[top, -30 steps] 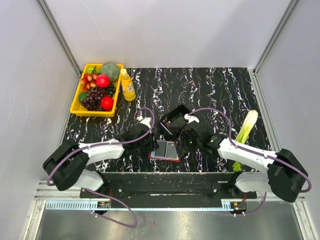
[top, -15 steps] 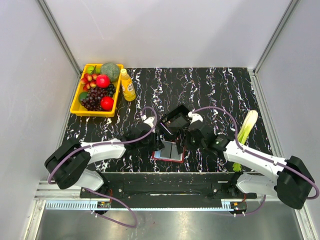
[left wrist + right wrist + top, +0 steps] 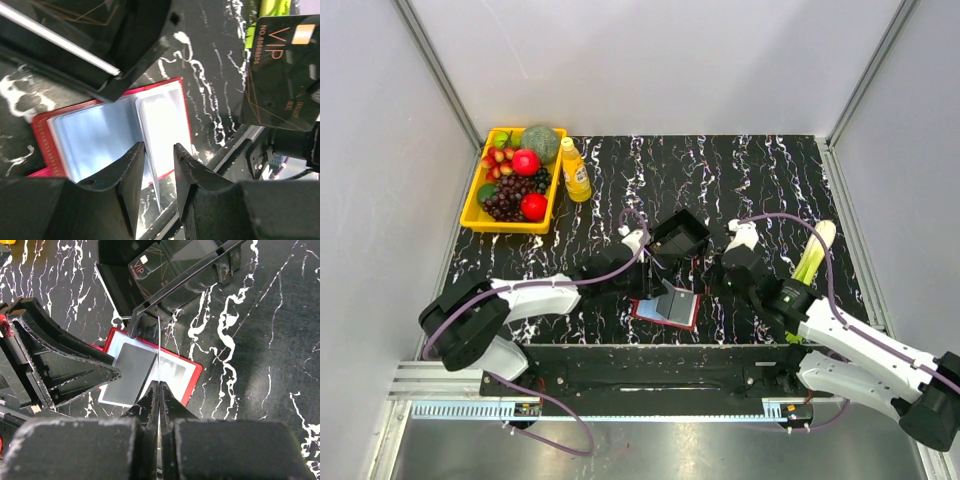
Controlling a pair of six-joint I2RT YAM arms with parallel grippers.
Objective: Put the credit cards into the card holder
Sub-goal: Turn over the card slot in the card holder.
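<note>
Credit cards (image 3: 280, 75) like these are looking thin, light, stiff and slick. I am judging that one is best pinched by a short edge or corner, leaving the leading edge free to slide into a pocket. A skewed grip is likely letting it swivel or slip. One dark card marked VIP is being pinched in the right claw (image 3: 158, 385), whose fingers are pressing flat together on it. From the right wrist it is showing only as a fine line, edge-on, above the card holder (image 3: 95, 140). Another VIP card (image 3: 146, 265) is lying in the black tray (image 3: 680, 232) just beyond. The card holder is lying open on the desk (image 3: 770, 170) by the near edge, between the two arms and just near of the tray, its clear pockets facing up. Those pockets are looking soft and floppy, so I am expecting they need holding open. The left claw (image 3: 159, 147) is standing partly spread, its fingers straddling one upright clear leaf. Whether either finger is actually pressing on that leaf I cannot tell.
</note>
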